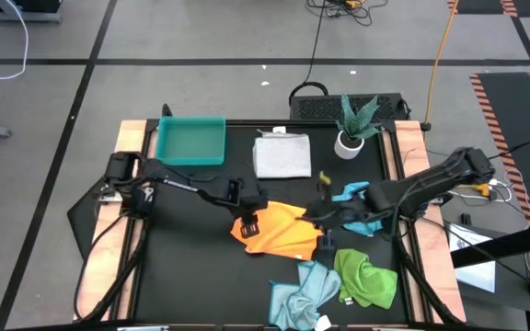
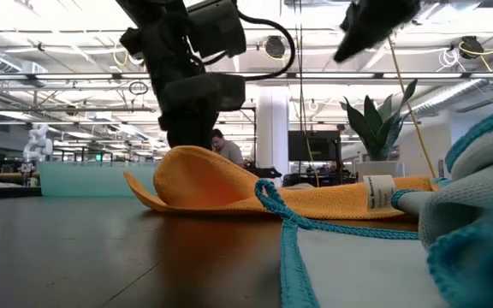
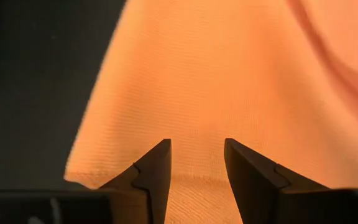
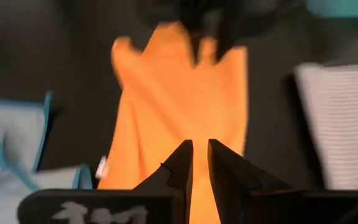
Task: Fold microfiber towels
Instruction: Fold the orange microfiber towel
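From above I saw the yellow-orange towel (image 1: 279, 230) lying rumpled mid-bench (image 1: 191, 276), with the left claw (image 1: 249, 218) at its left edge and the right claw (image 1: 325, 216) at its right edge. The left wrist camera gave me what the overhead could not: the left claw's (image 3: 196, 163) fingers stood apart over the orange cloth (image 3: 241, 87), released, nothing between them. The right wrist camera showed the right claw (image 4: 200, 163) with only a narrow slit between its fingers above the towel (image 4: 179, 93); whether it pinched any cloth I could not tell. The overhead showed the rest: the white-grey towel (image 1: 282, 154) folded beside the teal tray (image 1: 190, 141), the bright blue towel (image 1: 357, 207) under the right arm, the pale blue towel (image 1: 300, 292) and green towel (image 1: 366, 279) bunched at the near edge. The low camera showed the orange towel (image 2: 229, 184) humped up beneath the left arm.
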